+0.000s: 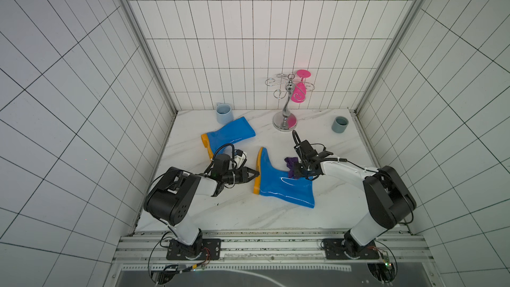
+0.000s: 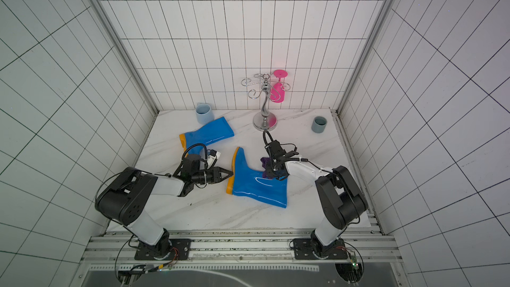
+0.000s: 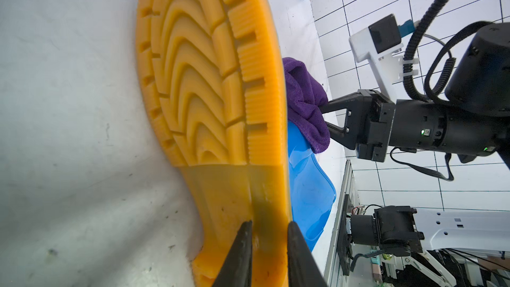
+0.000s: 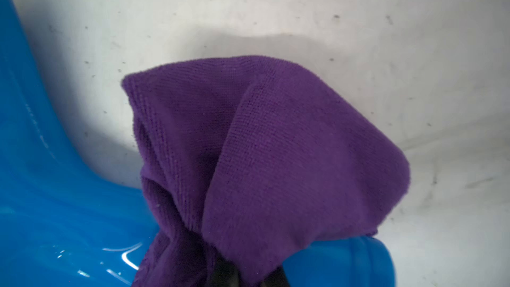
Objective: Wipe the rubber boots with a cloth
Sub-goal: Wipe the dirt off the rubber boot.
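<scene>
Right hand (image 3: 324,117): pinching a bunched fold of the cloth (image 4: 262,161), its jaws pressed together on the fabric.
Cloth: hanging from that hand and resting on the glossy blue of the near boot (image 1: 281,186), about where the shaft bends into the foot.
Near boot: lying on its side in the middle of the desk (image 1: 234,213), with its orange sole (image 3: 207,78) facing the other arm.
Left hand (image 1: 255,173): its fingers are standing a little apart, with the heel end of that sole held between them.
Far boot (image 1: 229,135): lying on its side towards the back by a pale blue mug (image 1: 223,113), well apart from the cloth.
Step in hand: to my eye, the wiping of the near boot.
Next move: this is calling for the cloth to be drawn along the shaft under light pressure, with the sole braced so the slick boot isn't sliding; the far boot is waiting its turn.
</scene>
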Motion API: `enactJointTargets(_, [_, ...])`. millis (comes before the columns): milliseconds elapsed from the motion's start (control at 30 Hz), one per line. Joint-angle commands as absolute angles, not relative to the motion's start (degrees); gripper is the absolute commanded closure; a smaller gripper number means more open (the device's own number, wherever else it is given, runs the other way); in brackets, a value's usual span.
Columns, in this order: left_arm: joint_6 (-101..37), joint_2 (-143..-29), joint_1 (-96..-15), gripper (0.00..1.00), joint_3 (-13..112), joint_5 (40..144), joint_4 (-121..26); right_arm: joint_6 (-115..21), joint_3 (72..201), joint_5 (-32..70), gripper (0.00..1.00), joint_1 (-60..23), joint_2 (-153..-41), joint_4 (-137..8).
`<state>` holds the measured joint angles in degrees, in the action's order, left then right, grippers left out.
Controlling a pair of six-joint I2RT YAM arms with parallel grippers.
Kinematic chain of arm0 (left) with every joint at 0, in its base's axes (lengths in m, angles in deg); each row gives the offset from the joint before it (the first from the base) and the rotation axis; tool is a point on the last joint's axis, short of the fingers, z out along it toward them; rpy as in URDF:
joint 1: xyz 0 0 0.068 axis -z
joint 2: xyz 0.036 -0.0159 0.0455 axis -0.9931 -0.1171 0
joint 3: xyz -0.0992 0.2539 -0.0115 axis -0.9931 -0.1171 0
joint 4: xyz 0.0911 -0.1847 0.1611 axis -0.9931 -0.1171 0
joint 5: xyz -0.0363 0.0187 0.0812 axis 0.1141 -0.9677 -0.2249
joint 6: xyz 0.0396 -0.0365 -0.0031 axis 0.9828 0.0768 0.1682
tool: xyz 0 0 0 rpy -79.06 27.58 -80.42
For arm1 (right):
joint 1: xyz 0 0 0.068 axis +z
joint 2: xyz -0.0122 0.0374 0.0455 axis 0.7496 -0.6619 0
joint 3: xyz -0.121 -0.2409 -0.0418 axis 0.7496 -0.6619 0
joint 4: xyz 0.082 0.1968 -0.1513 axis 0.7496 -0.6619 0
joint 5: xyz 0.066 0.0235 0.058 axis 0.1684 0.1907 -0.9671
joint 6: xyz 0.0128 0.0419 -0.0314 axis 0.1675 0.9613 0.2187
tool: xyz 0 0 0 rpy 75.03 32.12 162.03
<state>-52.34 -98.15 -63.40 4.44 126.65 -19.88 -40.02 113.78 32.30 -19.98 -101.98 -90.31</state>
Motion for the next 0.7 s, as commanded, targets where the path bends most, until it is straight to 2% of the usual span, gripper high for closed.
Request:
enactJointTargets(0, [-51.3,-102.3,-65.4,0.77,1.2,116.7,-31.7,-39.2,108.7,34.5,1.0,-23.0,-100.5,-99.3])
enactJointTargets(300, [-51.4,-102.8,-65.7,0.77,0.9,117.4,-30.4,-38.8,106.7,35.8,1.0,-28.6,-94.1,-101.8])
enactJointTargets(667, [-51.7,-102.7,-65.8,0.77,0.8,118.3,-29.6,-40.9,109.1,36.0,1.0,-41.7,-86.1,-107.1])
